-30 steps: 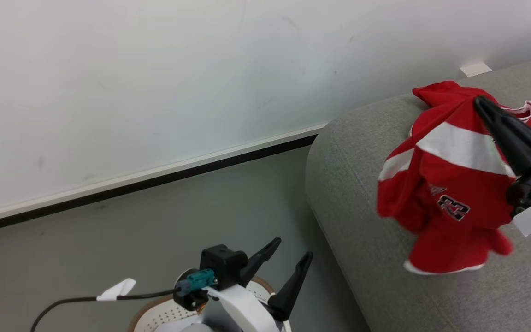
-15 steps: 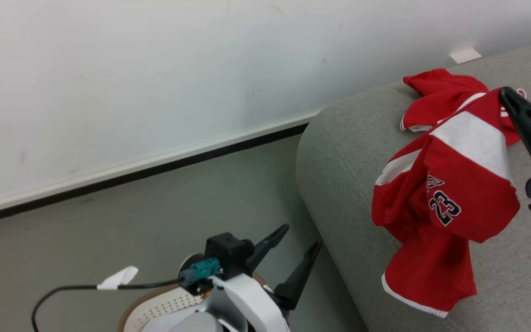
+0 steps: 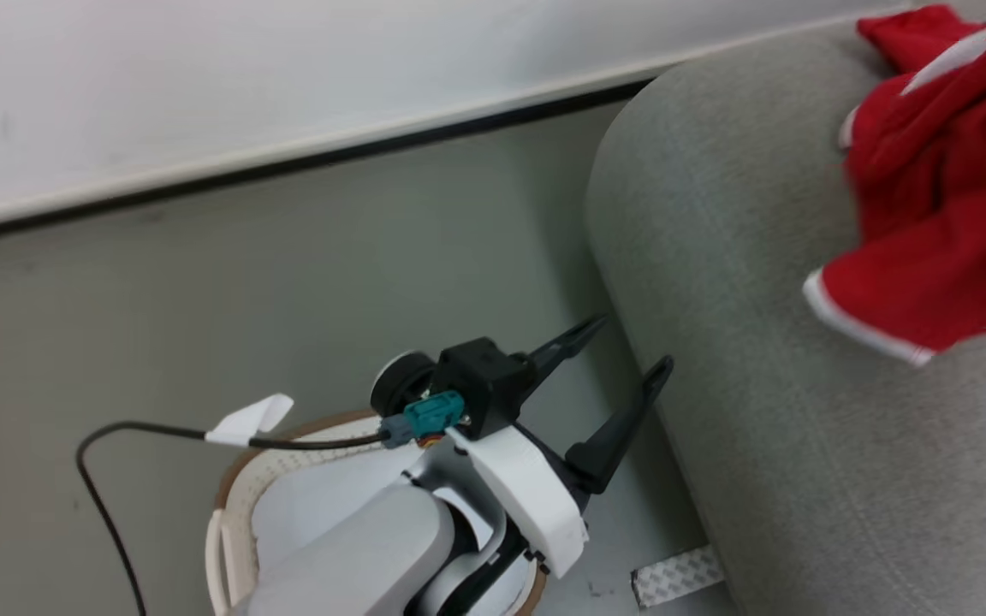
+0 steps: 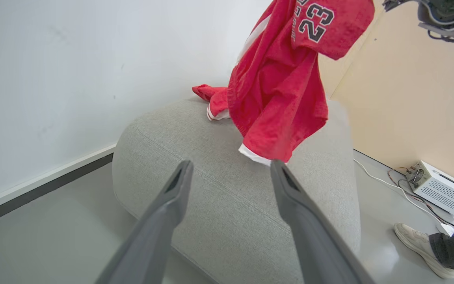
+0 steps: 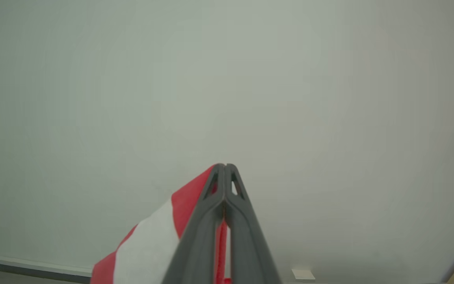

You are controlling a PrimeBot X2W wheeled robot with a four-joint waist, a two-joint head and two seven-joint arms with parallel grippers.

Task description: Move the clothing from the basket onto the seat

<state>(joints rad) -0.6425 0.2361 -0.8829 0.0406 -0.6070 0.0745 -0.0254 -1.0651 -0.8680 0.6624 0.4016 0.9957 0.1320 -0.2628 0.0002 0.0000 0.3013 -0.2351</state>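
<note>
Right gripper [image 5: 224, 167] clamped on the red number-23 jersey [image 4: 286, 79], which hangs over the seat [image 4: 231, 197], hem near its top; placing step, and next, I judge, lower and release; left gripper [image 3: 634, 342] empty, jaws apart, beside the seat.

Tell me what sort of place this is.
Probably a lab or test room rather than a home: bare white wall, plain grey floor, a grey seat, and a wired electronics box on the floor.
</note>
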